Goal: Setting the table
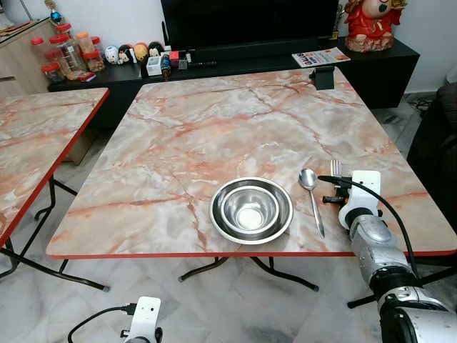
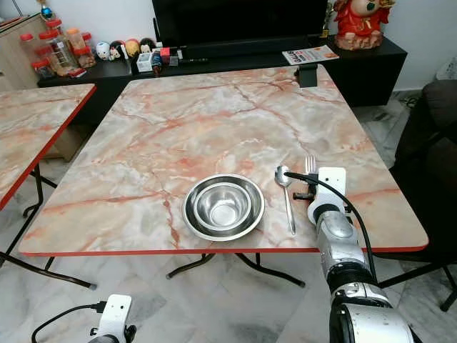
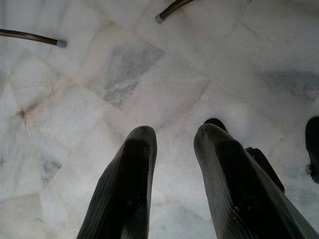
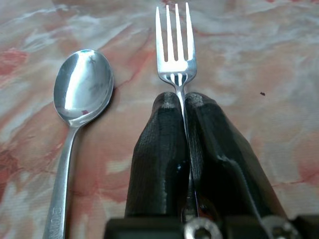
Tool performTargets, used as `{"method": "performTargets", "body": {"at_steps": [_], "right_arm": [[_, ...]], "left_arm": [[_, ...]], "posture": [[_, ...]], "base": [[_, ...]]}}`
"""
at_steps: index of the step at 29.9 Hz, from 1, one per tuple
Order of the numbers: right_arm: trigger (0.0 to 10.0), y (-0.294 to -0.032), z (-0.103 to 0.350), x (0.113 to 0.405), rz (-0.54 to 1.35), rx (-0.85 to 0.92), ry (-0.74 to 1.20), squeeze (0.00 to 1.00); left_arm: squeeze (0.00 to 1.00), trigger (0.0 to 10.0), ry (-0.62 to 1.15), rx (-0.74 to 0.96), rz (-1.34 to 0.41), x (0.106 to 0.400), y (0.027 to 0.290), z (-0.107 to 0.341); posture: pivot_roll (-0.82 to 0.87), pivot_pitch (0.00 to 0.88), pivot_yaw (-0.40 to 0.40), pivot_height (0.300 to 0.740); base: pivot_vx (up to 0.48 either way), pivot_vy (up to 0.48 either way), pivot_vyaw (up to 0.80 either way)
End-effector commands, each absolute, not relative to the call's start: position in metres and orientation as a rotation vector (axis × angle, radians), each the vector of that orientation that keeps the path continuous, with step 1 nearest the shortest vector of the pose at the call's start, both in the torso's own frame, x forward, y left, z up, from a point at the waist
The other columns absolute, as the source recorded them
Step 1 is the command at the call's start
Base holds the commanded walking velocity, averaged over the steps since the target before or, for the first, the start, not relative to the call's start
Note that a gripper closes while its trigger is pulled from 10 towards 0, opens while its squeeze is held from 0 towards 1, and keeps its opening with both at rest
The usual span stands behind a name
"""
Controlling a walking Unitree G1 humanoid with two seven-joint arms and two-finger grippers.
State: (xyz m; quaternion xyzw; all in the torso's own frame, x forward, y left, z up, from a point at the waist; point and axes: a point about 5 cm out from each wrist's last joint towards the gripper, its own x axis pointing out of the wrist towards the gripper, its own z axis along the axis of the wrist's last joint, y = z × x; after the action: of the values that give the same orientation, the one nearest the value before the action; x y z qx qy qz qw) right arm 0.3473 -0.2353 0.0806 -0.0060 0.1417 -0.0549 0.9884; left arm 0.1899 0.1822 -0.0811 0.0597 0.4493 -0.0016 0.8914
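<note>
I have the right gripper (image 4: 182, 102) with jaws pinching the fork (image 4: 175, 45) by its neck, low over the bench (image 1: 214, 121) at 3 o'clock of the spoon (image 1: 311, 194) and bowl (image 1: 251, 209); placing step, next needs lowering flat and release; left gripper (image 3: 172, 144), jaws spread, idle over floor.

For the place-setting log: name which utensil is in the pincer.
The fork, clamped by its neck in the right pincer; the spoon lies free beside the bowl.

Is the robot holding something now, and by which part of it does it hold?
The right gripper holds a fork by its handle, just below the tines, beside the spoon on the table. The left gripper holds nothing.
</note>
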Motion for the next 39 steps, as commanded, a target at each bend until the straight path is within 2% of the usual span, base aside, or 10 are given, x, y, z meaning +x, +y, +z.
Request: {"method": "performTargets", "body": {"at_steps": [1, 24, 25, 27, 39], "right_arm": [[10.0, -0.2309, 0.0692, 0.3433, -0.101, 0.004, 0.348, 0.00], [10.0, -0.2246, 0.0639, 0.3419, -0.066, 0.003, 0.373, 0.01], [10.0, -0.2245, 0.0640, 0.3421, -0.065, 0.003, 0.373, 0.45], [10.0, -0.2244, 0.0642, 0.3422, -0.066, 0.004, 0.372, 1.00], [10.0, -0.2259, 0.0640, 0.3417, -0.087, -0.020, 0.370, 1.00]], "left_arm": [[0.00, 10.0, 0.950, 0.139, -0.006, 0.1886, 0.1876, -0.0814], [0.00, 10.0, 0.951, 0.140, -0.002, 0.1891, 0.1876, -0.0812], [0.00, 10.0, 0.951, 0.140, -0.002, 0.1892, 0.1875, -0.0812], [0.00, 10.0, 0.952, 0.140, -0.001, 0.1887, 0.1878, -0.0814], [0.00, 10.0, 0.951, 0.139, -0.001, 0.1890, 0.1882, -0.0812]], "posture": [[-0.21, 0.000, 0.115, 0.740], [-0.20, 0.000, 0.112, 0.740], [-0.20, 0.000, 0.112, 0.740], [-0.20, 0.000, 0.112, 0.740], [-0.20, 0.000, 0.112, 0.740]], "base": [[0.000, 0.000, 0.00], [0.000, 0.000, 0.00], [0.000, 0.000, 0.00], [0.000, 0.000, 0.00], [0.000, 0.000, 0.00]]}}
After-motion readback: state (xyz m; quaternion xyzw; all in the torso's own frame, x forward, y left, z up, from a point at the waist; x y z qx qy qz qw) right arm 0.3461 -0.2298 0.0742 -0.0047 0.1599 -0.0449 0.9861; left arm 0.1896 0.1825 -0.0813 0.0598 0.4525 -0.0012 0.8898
